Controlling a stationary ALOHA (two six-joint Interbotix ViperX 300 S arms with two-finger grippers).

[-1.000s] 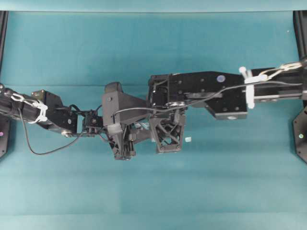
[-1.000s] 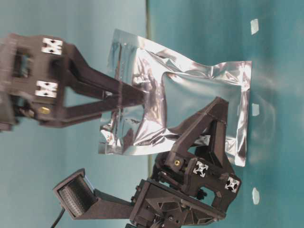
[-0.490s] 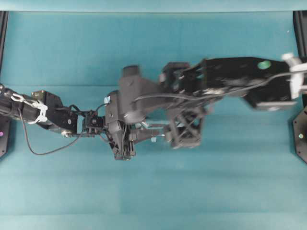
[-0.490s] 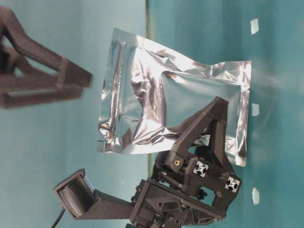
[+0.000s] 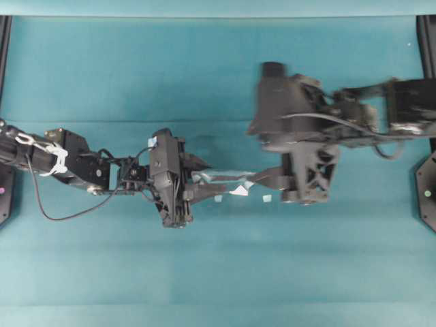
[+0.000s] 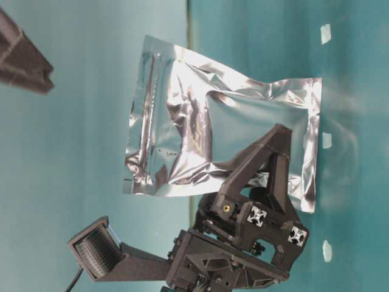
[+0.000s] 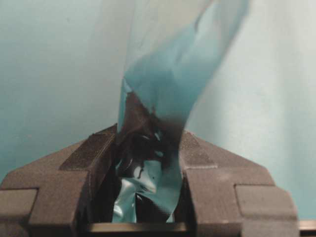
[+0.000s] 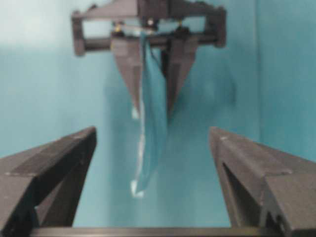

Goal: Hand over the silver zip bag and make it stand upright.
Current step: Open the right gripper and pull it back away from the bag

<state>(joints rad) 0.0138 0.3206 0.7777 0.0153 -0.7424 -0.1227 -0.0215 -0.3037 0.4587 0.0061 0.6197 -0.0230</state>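
- The table (image 5: 102, 272) is a teal sheet filling the overhead view, and my two arms reach in over it from either side.
- My right arm (image 5: 381, 112) comes in from the right edge of the overhead view and is blurred there. Its gripper (image 5: 272, 182) sits right of centre, just off the bag's right end.
- My right fingers (image 8: 247, 163) stand spread wide apart with nothing between them. In the right wrist view the bag hangs in the gap ahead of them, touching neither one. In the table-level view only one dark tip (image 6: 24, 58) of that gripper shows, at the upper left edge, well apart from the bag.
- My left arm (image 5: 75, 167) lies along the left half of the overhead view, and its gripper (image 5: 194, 187) points toward the centre.
- My left fingers (image 7: 197, 158) are pinching the bag; the foil is squeezed between the two pads in the left wrist view and fans out beyond them.
- The bag (image 6: 225, 140) is a shiny, crinkled silver pouch with flat sealed edges. It is held off the table by my left gripper alone, gripped near one corner. From overhead it shows edge-on as a thin strip (image 5: 228, 182) between the two grippers.
- A few small white scraps (image 5: 267, 198) lie on the table just beside the strip.
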